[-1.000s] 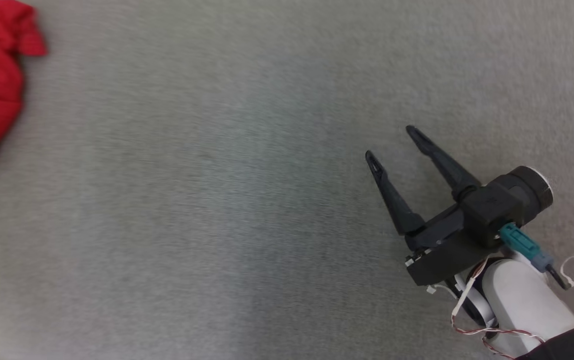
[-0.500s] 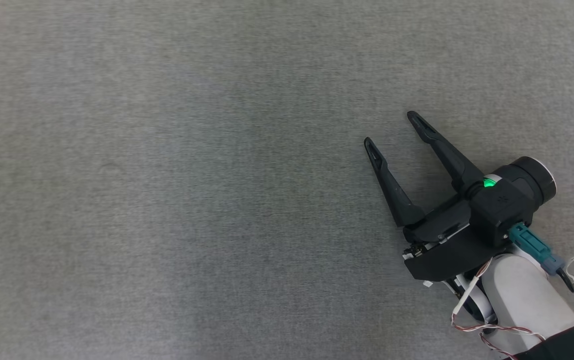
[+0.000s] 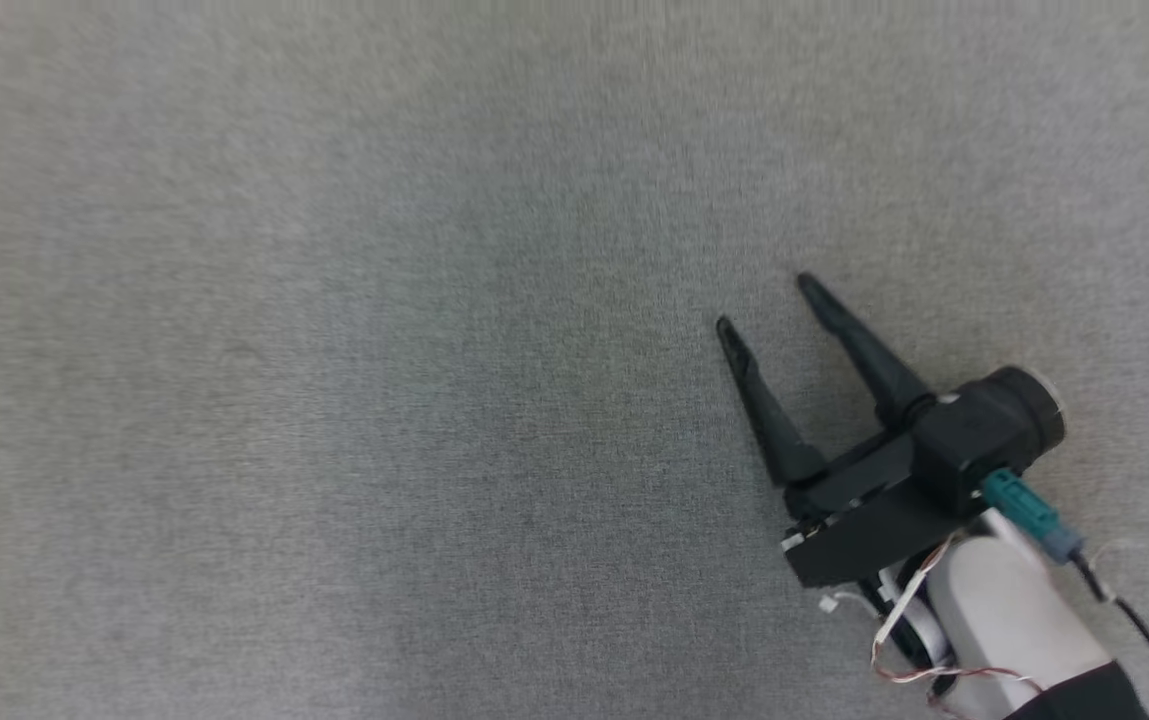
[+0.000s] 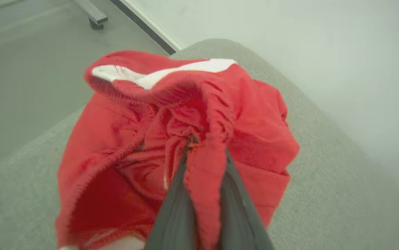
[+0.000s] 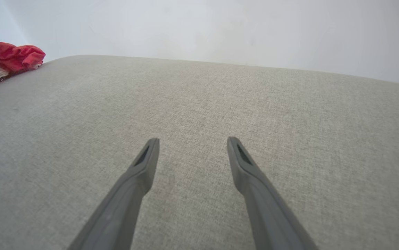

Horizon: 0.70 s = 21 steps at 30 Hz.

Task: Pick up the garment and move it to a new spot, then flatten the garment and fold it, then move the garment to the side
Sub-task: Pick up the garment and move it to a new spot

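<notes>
Left wrist view: left pincer (image 4: pixel 206 154) pinching a fold of the red garment (image 4: pixel 255 118)
Garment: bunched at the grey cushion's (image 4: pixel 324 180) rounded corner; white trim on top
Head view: right pincer (image 3: pixel 762 302) spread above the cushion; well apart from the garment
Behind: pale wall (image 4: pixel 307 41)

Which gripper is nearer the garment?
Left. The left gripper is shut on a fold of the garment; the right gripper hangs open over the grey surface, well apart from the garment.
</notes>
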Tool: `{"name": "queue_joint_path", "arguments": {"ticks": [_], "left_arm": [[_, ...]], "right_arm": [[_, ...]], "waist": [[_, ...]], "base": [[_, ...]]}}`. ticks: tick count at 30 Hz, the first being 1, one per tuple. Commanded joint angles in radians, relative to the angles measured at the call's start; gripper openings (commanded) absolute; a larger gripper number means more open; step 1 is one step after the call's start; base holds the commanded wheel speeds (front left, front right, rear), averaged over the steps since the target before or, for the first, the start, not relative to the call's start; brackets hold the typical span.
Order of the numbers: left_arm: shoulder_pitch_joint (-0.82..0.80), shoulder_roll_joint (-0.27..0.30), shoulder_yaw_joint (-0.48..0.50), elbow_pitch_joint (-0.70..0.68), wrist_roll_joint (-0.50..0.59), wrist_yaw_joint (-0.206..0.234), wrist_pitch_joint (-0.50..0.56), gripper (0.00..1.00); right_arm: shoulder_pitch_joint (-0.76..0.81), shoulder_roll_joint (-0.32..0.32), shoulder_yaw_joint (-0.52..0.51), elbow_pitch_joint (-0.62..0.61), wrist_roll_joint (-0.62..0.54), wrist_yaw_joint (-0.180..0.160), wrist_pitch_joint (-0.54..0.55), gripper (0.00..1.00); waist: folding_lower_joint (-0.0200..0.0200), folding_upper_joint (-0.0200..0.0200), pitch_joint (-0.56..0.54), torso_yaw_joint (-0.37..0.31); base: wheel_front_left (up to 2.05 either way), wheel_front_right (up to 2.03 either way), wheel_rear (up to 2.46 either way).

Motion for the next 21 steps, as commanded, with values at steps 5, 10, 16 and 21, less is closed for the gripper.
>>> {"name": "queue_joint_path", "arguments": {"ticks": [5,10,16,21], "left_arm": [[-0.066,0.044,-0.084,-0.085,0.038,-0.064,0.027,0.0],[-0.126,0.023,-0.201,-0.2,0.063,-0.094,0.098,0.0],[-0.161,-0.068,-0.315,-0.295,0.058,-0.089,0.173,0.0],[-0.144,-0.203,-0.424,-0.389,0.019,-0.09,0.235,0.0]], "right_arm": [[0.054,0.037,0.008,0.086,0.037,-0.003,-0.046,1.0],[0.099,0.056,-0.003,0.143,0.057,-0.003,-0.068,1.0],[0.142,0.076,-0.013,0.17,0.068,-0.003,-0.081,1.0],[0.169,0.084,-0.013,0.176,0.071,-0.003,-0.083,1.0]], "waist": [[0.0,-0.0001,-0.243,0.01],[0.0,-0.0001,-0.385,-0.024],[0.0,-0.0001,-0.491,-0.077],[0.0,-0.0001,-0.532,-0.145]], "base": [[0.0,0.0,0.0],[0.0,0.0,0.0],[0.0,0.0,0.0],[0.0,0.0,0.0]]}}
